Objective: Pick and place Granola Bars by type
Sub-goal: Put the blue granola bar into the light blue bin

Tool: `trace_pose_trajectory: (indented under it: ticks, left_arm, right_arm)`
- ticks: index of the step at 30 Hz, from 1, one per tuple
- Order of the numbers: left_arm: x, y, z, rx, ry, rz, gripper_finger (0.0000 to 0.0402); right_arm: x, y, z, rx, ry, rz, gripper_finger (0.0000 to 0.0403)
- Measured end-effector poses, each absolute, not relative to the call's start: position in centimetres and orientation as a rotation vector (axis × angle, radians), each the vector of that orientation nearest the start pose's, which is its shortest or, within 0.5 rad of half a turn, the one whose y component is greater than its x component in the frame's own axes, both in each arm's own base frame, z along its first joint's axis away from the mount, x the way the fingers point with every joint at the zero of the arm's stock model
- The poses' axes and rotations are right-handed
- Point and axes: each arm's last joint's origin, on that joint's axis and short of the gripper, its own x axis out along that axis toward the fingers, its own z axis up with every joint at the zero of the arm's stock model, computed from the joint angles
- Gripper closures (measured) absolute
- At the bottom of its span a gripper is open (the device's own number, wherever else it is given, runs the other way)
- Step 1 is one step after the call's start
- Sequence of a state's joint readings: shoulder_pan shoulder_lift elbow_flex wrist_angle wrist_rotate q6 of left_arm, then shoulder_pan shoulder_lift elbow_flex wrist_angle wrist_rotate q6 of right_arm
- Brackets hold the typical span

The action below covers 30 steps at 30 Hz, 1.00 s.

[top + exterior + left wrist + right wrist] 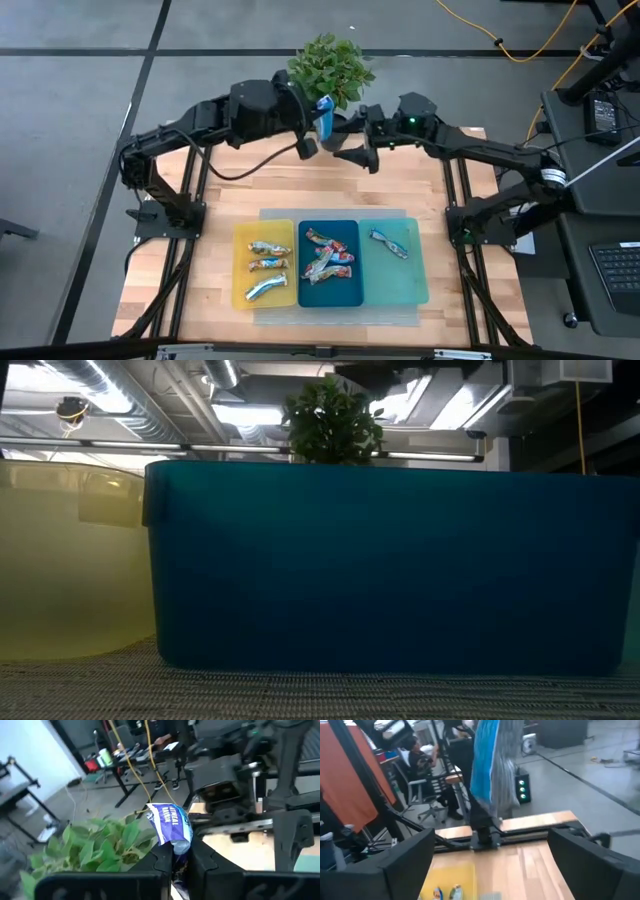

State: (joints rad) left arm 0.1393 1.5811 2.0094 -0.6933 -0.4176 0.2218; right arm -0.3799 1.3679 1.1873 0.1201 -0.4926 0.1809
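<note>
Up at the far edge of the table, the left gripper (318,128) is clamped on a blue granola bar (324,117) — the wrapper sticks out past its fingertips, beside the potted plant (330,66). The right gripper (358,157) faces it with jaws spread wide, and the bar hangs just ahead of those parted fingers (400,857), untouched by them. Down below, three bars lie in the yellow tray (240,262), several in the dark blue tray (352,290), and one in the teal tray (412,280).
</note>
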Motion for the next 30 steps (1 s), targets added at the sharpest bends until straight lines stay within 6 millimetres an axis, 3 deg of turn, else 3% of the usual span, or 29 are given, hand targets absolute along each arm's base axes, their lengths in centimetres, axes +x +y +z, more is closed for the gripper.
trace_pose_trajectory:
  ticks: [7, 17, 22, 30]
  left_arm:
    - [31.1, 4.9, 49.7, 0.264, 0.329, 0.491, 0.0385]
    - [31.9, 4.8, 49.4, 0.234, 0.319, 0.449, 0.0385]
    - [32.5, 4.8, 48.8, 0.232, 0.338, 0.419, 0.0383]
    - [32.7, 5.0, 48.6, 0.262, 0.358, 0.455, 0.0354]
  right_arm:
    - [31.2, -10.5, 39.0, 0.154, 0.021, 0.134, 0.0012]
    - [32.7, -11.0, 38.9, 0.158, 0.032, 0.184, 0.0038]
    - [32.7, -11.0, 39.0, 0.137, 0.028, 0.184, 0.0089]
    - [32.7, -10.9, 38.9, 0.137, 0.038, 0.184, 0.0229]
